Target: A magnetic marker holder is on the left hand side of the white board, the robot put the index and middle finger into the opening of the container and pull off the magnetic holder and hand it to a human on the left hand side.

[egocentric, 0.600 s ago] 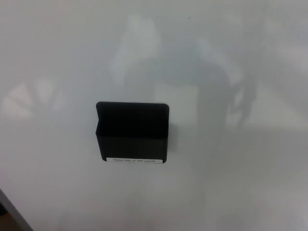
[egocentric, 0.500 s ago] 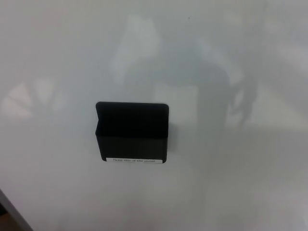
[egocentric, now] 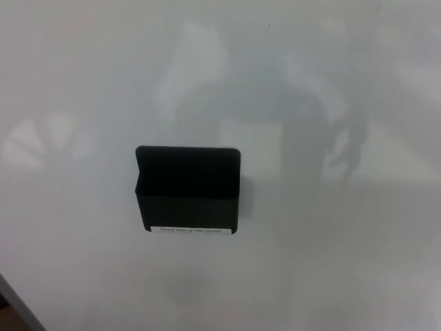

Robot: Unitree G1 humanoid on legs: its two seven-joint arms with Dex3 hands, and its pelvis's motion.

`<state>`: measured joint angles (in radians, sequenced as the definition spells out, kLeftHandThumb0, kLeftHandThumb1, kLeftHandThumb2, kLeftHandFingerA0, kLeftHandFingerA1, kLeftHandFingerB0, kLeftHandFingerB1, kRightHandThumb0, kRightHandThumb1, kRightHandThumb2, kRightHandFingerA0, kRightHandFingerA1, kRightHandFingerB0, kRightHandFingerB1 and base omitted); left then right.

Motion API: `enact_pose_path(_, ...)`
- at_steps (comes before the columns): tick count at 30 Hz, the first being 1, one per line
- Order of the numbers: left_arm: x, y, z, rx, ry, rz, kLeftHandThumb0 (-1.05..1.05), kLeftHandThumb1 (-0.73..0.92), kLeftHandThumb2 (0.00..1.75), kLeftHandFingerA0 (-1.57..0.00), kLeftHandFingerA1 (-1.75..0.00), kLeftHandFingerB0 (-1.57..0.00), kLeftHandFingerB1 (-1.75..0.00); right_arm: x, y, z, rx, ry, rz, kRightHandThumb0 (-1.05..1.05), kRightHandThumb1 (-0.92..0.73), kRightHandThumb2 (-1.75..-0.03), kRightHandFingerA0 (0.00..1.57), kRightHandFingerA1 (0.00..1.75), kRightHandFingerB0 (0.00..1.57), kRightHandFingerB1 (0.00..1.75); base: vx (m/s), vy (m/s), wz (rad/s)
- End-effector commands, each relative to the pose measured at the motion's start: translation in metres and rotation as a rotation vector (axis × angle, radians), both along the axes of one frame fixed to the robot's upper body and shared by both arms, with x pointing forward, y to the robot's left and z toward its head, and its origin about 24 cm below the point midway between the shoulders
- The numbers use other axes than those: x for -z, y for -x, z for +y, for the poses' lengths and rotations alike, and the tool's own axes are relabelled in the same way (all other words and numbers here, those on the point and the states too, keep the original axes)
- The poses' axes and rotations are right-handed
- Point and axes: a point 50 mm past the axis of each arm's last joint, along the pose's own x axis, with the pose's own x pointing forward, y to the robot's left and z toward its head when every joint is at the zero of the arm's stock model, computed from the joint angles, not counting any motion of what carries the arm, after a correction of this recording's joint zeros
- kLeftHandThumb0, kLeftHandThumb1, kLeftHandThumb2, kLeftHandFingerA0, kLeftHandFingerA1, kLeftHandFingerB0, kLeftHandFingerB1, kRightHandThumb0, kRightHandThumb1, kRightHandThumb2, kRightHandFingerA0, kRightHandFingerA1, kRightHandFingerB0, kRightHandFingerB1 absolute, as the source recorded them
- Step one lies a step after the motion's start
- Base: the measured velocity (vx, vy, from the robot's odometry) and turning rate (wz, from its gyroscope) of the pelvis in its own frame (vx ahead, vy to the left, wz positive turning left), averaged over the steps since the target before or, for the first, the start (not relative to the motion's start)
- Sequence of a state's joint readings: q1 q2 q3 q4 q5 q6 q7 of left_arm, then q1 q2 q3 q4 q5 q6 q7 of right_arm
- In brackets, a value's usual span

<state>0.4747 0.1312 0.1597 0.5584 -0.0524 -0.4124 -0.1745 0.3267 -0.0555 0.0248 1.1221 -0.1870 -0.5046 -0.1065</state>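
Observation:
A black magnetic marker holder (egocentric: 188, 191) sticks to the white board (egocentric: 331, 262), a little left of the picture's middle in the head view. Its opening faces up and looks dark inside; I cannot tell whether anything is in it. A small white label (egocentric: 195, 231) runs along its lower front edge. Neither of my hands shows in the picture, and no person is in view.
The board's lower left edge (egocentric: 17, 303) cuts across the bottom left corner, with a dark strip beyond it. Faint grey reflections lie across the glossy board above and to the right of the holder.
The whole picture has shifted very slightly; the holder stays fixed on the board. No hand has come into view.

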Motion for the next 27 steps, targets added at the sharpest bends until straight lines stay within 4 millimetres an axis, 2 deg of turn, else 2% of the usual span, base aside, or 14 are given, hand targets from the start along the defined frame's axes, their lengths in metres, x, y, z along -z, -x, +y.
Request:
enact_pose_path(1, -0.157, -0.061, -0.014, 0.397, -0.186, -0.734, -0.67, 0.6, 0.57, -0.44, -0.34, -0.34, -0.31, -0.019, -0.044, 0.012, -0.015, -0.069, -0.351, -0.4, -0.57, -1.04, 0.51, 0.64, 0.04, 0.44, 0.0, 0.0, 0.0)
enact_pose_path(3, -0.182, -0.067, -0.023, 0.459, -0.283, -0.806, -0.68, 0.62, 0.58, -0.47, -0.34, -0.37, -0.31, -0.019, -0.046, 0.012, -0.033, -0.042, -0.343, -0.41, -0.58, -1.05, 0.51, 0.65, 0.03, 0.44, 0.0, 0.0, 0.0)
enact_pose_path(5, -0.211, -0.074, -0.03, 0.52, -0.403, -0.912, -0.7, 0.54, 0.63, -0.45, -0.39, -0.38, -0.35, -0.017, -0.044, 0.01, -0.041, -0.031, -0.319, -0.58, -0.79, -0.65, 0.59, 0.43, 0.18, 0.27, 0.0, 0.0, 0.0)
enact_pose_path(7, -0.231, -0.079, -0.033, 0.566, -0.501, -0.951, -0.67, 0.57, 0.61, -0.43, -0.38, -0.42, -0.34, -0.017, -0.043, 0.008, -0.036, -0.025, -0.31, -0.43, -0.58, -1.06, 0.5, 0.65, 0.02, 0.44, 0.0, 0.0, 0.0)
enact_pose_path(8, -0.244, -0.083, -0.035, 0.595, -0.572, -0.974, -0.62, 0.57, 0.58, -0.41, -0.37, -0.44, -0.34, -0.016, -0.042, 0.008, -0.037, -0.017, -0.3, -0.55, -0.8, -0.64, 0.59, 0.47, 0.17, 0.27, 0.0, 0.0, 0.0)
enact_pose_path(9, -0.258, -0.087, -0.036, 0.62, -0.648, -0.997, -0.62, 0.57, 0.58, -0.41, -0.37, -0.44, -0.34, -0.015, -0.042, 0.007, -0.038, -0.008, -0.289, -0.55, -0.8, -0.64, 0.59, 0.47, 0.17, 0.27, 0.0, 0.0, 0.0)
enact_pose_path(11, -0.279, -0.091, -0.04, 0.647, -0.758, -1.047, -0.64, 0.53, 0.59, -0.44, -0.38, -0.43, -0.34, -0.01, -0.035, 0.004, -0.006, -0.006, -0.229, -0.6, -0.77, -0.65, 0.61, 0.43, 0.18, 0.27, 0.0, 0.0, 0.0)
enact_pose_path(12, -0.288, -0.092, -0.041, 0.667, -0.804, -1.057, -0.62, 0.55, 0.58, -0.43, -0.36, -0.43, -0.34, -0.008, -0.032, 0.003, 0.007, -0.009, -0.204, -0.45, -0.55, -1.03, 0.55, 0.66, 0.03, 0.43, 0.0, 0.0, 0.0)
enact_pose_path(15, -0.307, -0.095, -0.046, 0.724, -0.904, -1.024, -0.67, 0.57, 0.58, -0.4, -0.35, -0.38, -0.34, -0.007, -0.03, 0.002, 0.02, -0.013, -0.18, -0.63, -0.76, -0.65, 0.61, 0.43, 0.19, 0.28, 0.0, 0.0, 0.0)
enact_pose_path(16, -0.316, -0.097, -0.048, 0.753, -0.96, -1.012, -0.72, 0.59, 0.59, -0.4, -0.36, -0.34, -0.33, -0.006, -0.031, 0.003, 0.027, -0.018, -0.181, -0.44, -0.55, -1.03, 0.54, 0.65, 0.04, 0.43, 0.0, 0.0, 0.0)
enact_pose_path(23, -0.353, -0.112, -0.067, 0.845, -1.123, -0.973, -0.79, 0.53, 0.62, -0.44, -0.4, -0.38, -0.34, -0.005, -0.029, 0.002, 0.011, 0.002, -0.162, -0.44, -0.57, -1.04, 0.54, 0.65, 0.02, 0.43, 0.0, 0.0, 0.0)
enact_pose_path(24, -0.358, -0.117, -0.071, 0.865, -1.158, -0.954, -0.73, 0.45, 0.9, -0.46, -0.54, -0.22, -0.41, -0.005, -0.027, 0.001, 0.013, -0.007, -0.161, -0.44, -0.57, -1.04, 0.53, 0.65, 0.02, 0.43, 0.0, 0.0, 0.0)
enact_pose_path(26, -0.363, -0.122, -0.074, 0.881, -1.185, -0.941, -0.81, 0.52, 0.63, -0.46, -0.4, -0.37, -0.35, -0.005, -0.026, 0.001, 0.013, -0.006, -0.155, -0.45, -0.57, -1.04, 0.53, 0.65, 0.02, 0.43, 0.0, 0.0, 0.0)
enact_pose_path(27, -0.368, -0.124, -0.076, 0.893, -1.191, -0.919, -0.74, 0.45, 0.9, -0.45, -0.53, -0.21, -0.4, -0.005, -0.027, 0.001, 0.006, -0.006, -0.151, -0.44, -0.57, -1.05, 0.52, 0.64, 0.02, 0.43, 0.0, 0.0, 0.0)
